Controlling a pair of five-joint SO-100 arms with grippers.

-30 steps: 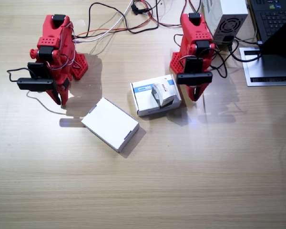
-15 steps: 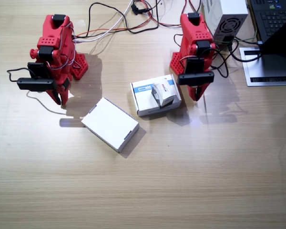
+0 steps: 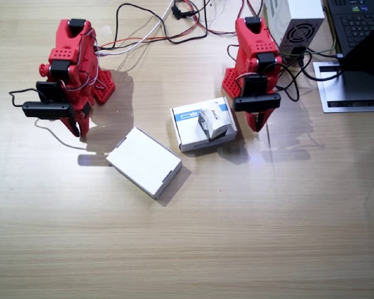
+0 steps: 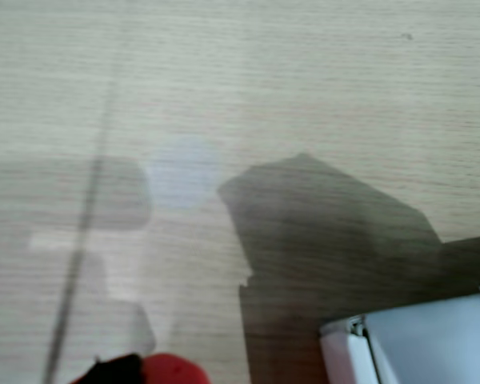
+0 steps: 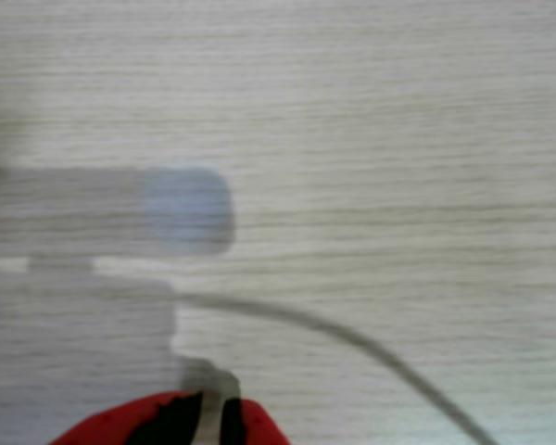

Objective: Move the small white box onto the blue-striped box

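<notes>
Looks basically done to me: the small white box point(image 3: 213, 124) is sitting on top of the blue-striped box point(image 3: 188, 128), toward its side nearest the left arm, and nothing is gripping it. The left end effector point(image 3: 257, 122) hangs just beside the stack with nothing in it, and the right end effector point(image 3: 78, 128) is parked well away by the plain white box point(image 3: 143, 162), also empty. Can't really tell how far either one is open, so I'd say all that's left is backing off.

Red arms, a white blue-striped box point(image 3: 193, 126), the small white box point(image 3: 213, 123) with red logo, pale wood-grain table point(image 3: 268, 218)
</notes>
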